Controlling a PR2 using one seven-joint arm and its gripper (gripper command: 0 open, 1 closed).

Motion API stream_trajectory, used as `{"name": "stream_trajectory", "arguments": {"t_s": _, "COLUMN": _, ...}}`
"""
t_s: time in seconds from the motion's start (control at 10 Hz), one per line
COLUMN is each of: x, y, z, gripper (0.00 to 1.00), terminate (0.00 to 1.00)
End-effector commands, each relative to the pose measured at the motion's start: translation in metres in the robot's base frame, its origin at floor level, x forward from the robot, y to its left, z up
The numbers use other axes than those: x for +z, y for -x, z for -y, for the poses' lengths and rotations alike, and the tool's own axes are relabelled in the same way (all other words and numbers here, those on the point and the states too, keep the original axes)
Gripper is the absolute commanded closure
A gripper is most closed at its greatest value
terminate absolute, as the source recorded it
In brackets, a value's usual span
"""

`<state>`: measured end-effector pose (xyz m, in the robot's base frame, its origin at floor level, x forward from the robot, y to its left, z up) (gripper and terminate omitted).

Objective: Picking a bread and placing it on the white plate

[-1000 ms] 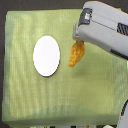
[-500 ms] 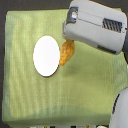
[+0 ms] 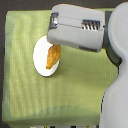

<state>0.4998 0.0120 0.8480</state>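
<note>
The exterior view looks down on a table covered by a yellow-green cloth (image 3: pixel 25 75) with a fine woven stripe. On the cloth, toward the exterior view's left of centre, lies the white plate (image 3: pixel 39 57), an upright oval with no markings. The bread (image 3: pixel 53 56) sits over the plate's right portion, a golden-orange, bumpy piece standing lengthwise, its lower tapered end pointing down toward the plate's lower rim. Its upper end runs up under the robot's grey housing, so that part is hidden.

The arm (image 3: pixel 114 60) comes in from the exterior view's right, filling the right side with a broad pale grey mass, and ends in a boxy grey shell that covers the upper middle of the picture. The gripper (image 3: pixel 54 44) is directly above the bread's top (only the underside edge of its housing shows, with a small dark slot on its left face). The jaws themselves are concealed by the shell; whether they are clamped on the bread or spread apart cannot be told. It also cannot be settled from this one angle whether the bread rests on the plate's surface or hangs just above it, though it appears to overlap the plate almost entirely.
</note>
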Motion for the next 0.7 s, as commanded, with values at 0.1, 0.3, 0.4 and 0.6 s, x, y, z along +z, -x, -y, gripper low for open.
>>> {"name": "stream_trajectory", "arguments": {"t_s": 0.1, "x": -0.031, "y": -0.004, "z": -0.085, "gripper": 1.00, "terminate": 0.00}}
{"name": "stream_trajectory", "arguments": {"t_s": 0.3, "x": -0.039, "y": -0.010, "z": -0.090, "gripper": 1.00, "terminate": 0.00}}
{"name": "stream_trajectory", "arguments": {"t_s": 0.4, "x": -0.042, "y": -0.010, "z": -0.089, "gripper": 1.00, "terminate": 0.00}}
{"name": "stream_trajectory", "arguments": {"t_s": 0.6, "x": -0.047, "y": -0.010, "z": -0.089, "gripper": 1.00, "terminate": 0.00}}
